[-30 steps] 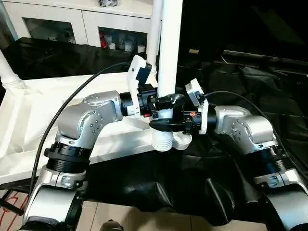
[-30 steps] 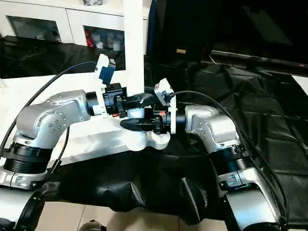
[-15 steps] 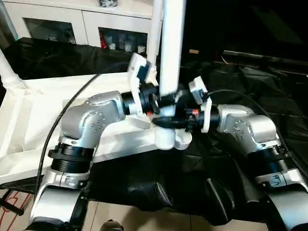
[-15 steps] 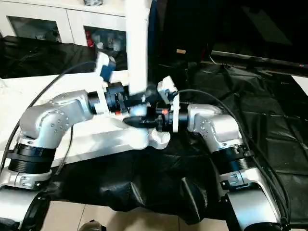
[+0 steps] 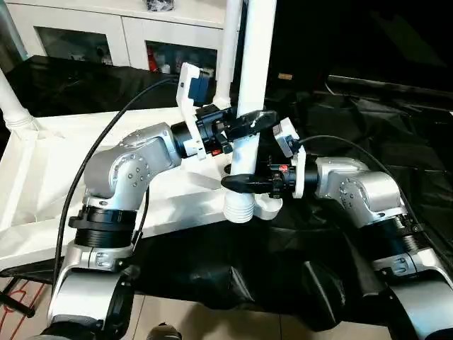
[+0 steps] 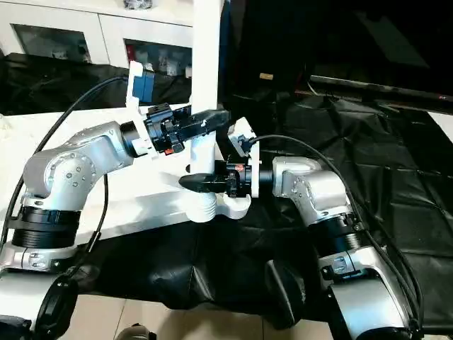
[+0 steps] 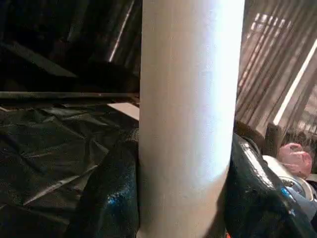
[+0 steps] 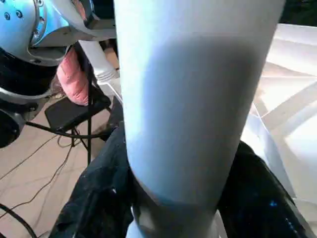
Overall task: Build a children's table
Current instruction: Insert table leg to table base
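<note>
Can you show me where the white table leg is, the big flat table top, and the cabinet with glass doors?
table leg (image 5: 256, 64), left eye view, upright shaft.
table top (image 5: 42, 177), left eye view, bare underside.
cabinet (image 5: 85, 32), left eye view, glass door.

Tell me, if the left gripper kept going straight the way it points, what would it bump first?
The white table leg, right away. The left gripper already has its fingers on both sides of it.
</note>
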You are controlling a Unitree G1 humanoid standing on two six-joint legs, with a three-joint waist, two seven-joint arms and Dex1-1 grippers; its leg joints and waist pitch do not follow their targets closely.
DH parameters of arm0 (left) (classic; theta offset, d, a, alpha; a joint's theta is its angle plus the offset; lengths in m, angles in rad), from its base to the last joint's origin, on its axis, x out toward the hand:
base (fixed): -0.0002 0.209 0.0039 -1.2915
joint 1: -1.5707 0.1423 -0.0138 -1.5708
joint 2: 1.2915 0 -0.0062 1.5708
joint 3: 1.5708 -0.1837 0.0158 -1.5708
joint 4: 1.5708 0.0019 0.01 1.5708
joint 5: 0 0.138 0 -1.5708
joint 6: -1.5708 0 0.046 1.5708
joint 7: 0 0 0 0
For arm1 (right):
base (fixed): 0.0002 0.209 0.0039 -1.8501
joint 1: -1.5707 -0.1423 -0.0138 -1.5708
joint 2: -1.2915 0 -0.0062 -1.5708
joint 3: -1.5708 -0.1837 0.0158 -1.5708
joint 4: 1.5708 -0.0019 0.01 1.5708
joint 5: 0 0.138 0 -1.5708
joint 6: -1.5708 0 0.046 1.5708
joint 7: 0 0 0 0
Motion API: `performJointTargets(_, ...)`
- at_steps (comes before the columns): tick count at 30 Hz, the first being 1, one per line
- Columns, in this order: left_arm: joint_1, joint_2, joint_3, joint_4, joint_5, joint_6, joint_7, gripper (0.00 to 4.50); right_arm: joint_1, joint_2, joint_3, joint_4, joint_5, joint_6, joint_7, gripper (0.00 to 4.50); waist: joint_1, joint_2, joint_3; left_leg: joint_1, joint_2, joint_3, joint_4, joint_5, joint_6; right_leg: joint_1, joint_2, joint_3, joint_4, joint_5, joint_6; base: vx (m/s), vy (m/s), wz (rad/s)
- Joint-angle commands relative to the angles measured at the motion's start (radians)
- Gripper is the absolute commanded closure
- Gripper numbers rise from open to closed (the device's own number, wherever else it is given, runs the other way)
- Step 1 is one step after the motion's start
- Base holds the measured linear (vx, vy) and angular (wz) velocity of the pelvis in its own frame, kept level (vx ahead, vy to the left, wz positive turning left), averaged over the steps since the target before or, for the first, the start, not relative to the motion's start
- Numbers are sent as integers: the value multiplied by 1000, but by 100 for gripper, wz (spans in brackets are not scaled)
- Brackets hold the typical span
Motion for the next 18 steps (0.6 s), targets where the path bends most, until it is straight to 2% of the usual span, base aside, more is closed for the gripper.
performJointTargets(1, -35, -22, -6, -2, -15, -15, 1, 263, -14, -7, 1, 12, -19, -8, -13, 263, 2, 0, -75, 10, -1, 9, -55, -145, -9, 64, -44, 47, -74, -46, -191, 0, 0, 0)
performJointTargets(5, -41, -26, 8, -7, -17, -30, 11, 265, -13, -7, 3, 11, -24, -15, -15, 264, 3, 0, -76, 9, -1, 9, -55, -138, -8, 64, -45, 47, -72, -35, -192, 0, 0, 0)
performJointTargets(6, -42, -27, 9, -10, -17, -33, 13, 265, -19, -3, -9, 18, -9, 11, -19, 264, 2, 1, -76, 8, -1, 9, -55, -135, -7, 64, -44, 47, -71, -30, -192, 0, 0, 0)
performJointTargets(7, -42, -27, 9, -10, -17, -33, 13, 265, -20, -2, -11, 19, -7, 13, -20, 229, 2, -3, -76, 8, -2, 9, -54, -131, -5, 65, -45, 47, -70, -29, -193, 0, 0, 0)
performJointTargets(8, -41, -27, 8, -14, -16, -33, 13, 265, -29, 4, -24, 32, 3, 27, -29, 208, 3, -1, -76, 8, -2, 9, -54, -130, -3, 64, -44, 47, -71, -30, -194, 0, 0, 0)
performJointTargets(9, -40, -27, 8, -17, -16, -33, 13, 265, -33, 6, -26, 37, 2, 28, -33, 208, 2, -1, -77, 8, -2, 9, -54, -131, -3, 65, -45, 47, -71, -32, -195, 0, 0, 0)
performJointTargets(11, -42, -29, 8, -14, -15, -34, 13, 265, -35, 3, -19, 44, -7, 17, -28, 176, 2, -2, -76, 9, -1, 10, -54, -134, -5, 64, -45, 47, -72, -36, -195, 0, 0, 0)
performJointTargets(13, -42, -30, 4, -15, -16, -39, 11, 265, -33, 3, -11, 47, -18, 8, -30, 160, 3, 0, -76, 9, -1, 10, -53, -124, -4, 63, -45, 48, -70, -21, -196, 0, 0, 0)
performJointTargets(18, -40, -35, -3, -20, -18, -46, 1, 266, -31, 3, -1, 51, -23, 12, -23, 155, 3, -1, -76, 8, -2, 10, -54, -133, -6, 64, -45, 47, -71, -31, -195, 0, 0, 0)
